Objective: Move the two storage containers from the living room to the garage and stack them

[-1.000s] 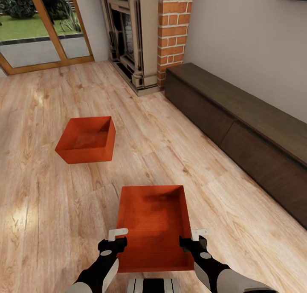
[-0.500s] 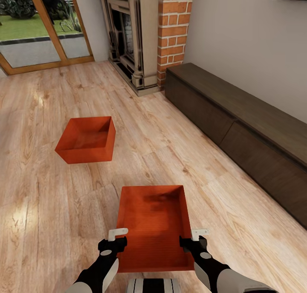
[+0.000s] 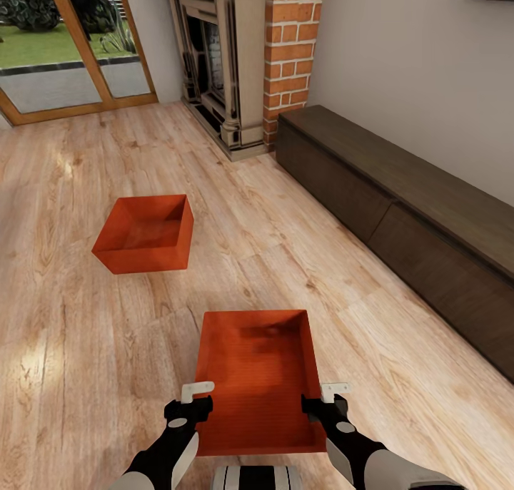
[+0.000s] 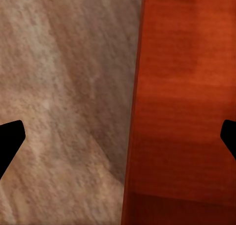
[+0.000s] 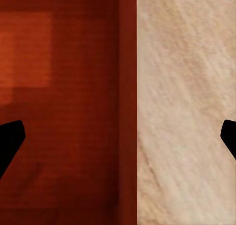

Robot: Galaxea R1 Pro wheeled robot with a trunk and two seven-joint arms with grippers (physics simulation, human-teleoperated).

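Two red-orange boxes on the wood floor

The near box, lidless and thin-walled, sits between the left gripper and right gripper, each spread apart astride a side wall; the far box sits well apart.

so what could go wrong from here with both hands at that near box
Each open hand, left hand and right hand, straddles one thin side wall of the near red-orange rectangular box. Closing unevenly could tilt or slide it across the light wood plank floor. Thin-wall pinches near one end might let it sag when lifted.
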